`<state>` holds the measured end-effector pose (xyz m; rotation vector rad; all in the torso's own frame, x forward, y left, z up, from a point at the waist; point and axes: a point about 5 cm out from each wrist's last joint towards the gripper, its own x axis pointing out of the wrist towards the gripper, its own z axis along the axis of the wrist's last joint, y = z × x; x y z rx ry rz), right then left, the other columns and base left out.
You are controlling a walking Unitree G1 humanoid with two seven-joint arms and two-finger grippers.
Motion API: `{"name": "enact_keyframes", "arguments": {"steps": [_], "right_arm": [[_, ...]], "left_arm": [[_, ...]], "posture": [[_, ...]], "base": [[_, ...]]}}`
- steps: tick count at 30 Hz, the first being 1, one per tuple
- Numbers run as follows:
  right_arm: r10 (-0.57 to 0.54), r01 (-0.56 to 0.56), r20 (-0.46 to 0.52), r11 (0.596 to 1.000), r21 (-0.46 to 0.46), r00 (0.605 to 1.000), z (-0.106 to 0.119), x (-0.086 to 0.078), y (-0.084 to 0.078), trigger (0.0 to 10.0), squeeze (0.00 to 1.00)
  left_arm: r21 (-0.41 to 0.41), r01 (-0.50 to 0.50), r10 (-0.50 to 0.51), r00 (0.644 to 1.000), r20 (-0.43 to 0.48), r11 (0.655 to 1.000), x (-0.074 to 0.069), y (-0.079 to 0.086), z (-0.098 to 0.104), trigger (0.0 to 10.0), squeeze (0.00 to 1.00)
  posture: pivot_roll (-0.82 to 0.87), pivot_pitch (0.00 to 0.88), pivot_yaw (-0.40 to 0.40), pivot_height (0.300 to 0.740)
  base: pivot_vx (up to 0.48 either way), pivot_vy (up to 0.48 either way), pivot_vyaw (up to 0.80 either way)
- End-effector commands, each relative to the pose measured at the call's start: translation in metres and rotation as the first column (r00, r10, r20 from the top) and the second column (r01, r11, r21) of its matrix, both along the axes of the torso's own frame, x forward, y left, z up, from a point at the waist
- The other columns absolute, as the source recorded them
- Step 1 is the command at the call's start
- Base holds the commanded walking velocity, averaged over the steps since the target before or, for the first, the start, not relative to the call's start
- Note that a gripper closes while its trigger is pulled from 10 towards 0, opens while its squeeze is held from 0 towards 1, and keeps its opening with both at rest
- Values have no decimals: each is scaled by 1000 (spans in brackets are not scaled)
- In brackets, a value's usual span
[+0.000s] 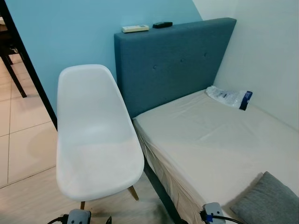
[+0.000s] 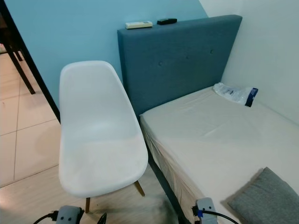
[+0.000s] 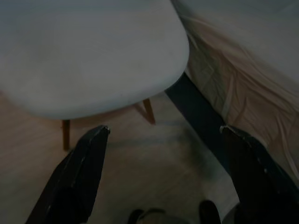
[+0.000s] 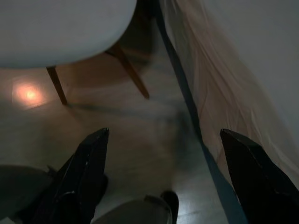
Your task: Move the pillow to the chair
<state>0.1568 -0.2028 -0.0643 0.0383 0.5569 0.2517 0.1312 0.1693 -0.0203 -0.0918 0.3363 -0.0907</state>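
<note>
Pillow (image 1: 271,200): grey, woven, on the bed (image 1: 210,140), cut off at frame corner.
Chair (image 1: 93,140): white, beside bed.
Left gripper (image 3: 163,135): released, wide.
Right gripper (image 4: 163,137): released, wide.

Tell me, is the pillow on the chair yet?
Not yet. The grey pillow lies on the bed, near its foot end, and the white chair seat has nothing on it. The left arm is in front of the chair and the right arm at the bed's edge; the left tool and right tool are open and hold nothing. Left to do: pick up the pillow and put it on the chair.
</note>
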Motion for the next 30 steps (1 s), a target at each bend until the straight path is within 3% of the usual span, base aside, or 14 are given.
{"name": "enact_keyframes", "arguments": {"steps": [1, 7, 9, 15, 20, 30], "right_arm": [[-30, 30, 37, 999, 12, 999, 3, -2, -3, 10000, 0], [-77, 75, 86, 997, 31, 993, 9, -6, -8, 10000, 0], [-176, 163, 135, 982, 99, 975, 19, -2, -15, 10000, 0], [-180, 151, 218, 978, 145, 959, 40, 0, -12, 10000, 0], [-158, 126, 185, 977, 172, 970, 38, -9, 0, 10000, 0], [-171, 132, 168, 967, 220, 971, 50, -6, 11, 10000, 0]], "left_arm": [[-1, -28, 28, 1000, -1, 1000, -1, 0, 7, 10000, 0], [-3, -48, 48, 999, -15, 999, -5, 2, 11, 10000, 0], [-16, -35, 34, 998, -53, 999, -8, 2, 6, 10000, 0], [-31, -13, 9, 995, -99, 999, -8, 3, -4, 10000, 0], [-53, 11, -20, 987, -158, 999, -7, 3, -19, 10000, 0], [-75, 8, -21, 986, -168, 997, -6, 2, -22, 10000, 0]], "posture": [[34, 62, -71, 740], [30, 71, -68, 740], [30, 73, -60, 740], [17, 77, -52, 740], [3, 74, -57, 740], [8, 73, -55, 740]], "base": [[0, 0, 0], [0, 0, 0], [0, 0, 0], [0, 0, 0], [0, 0, 0], [0, 0, 0]]}}
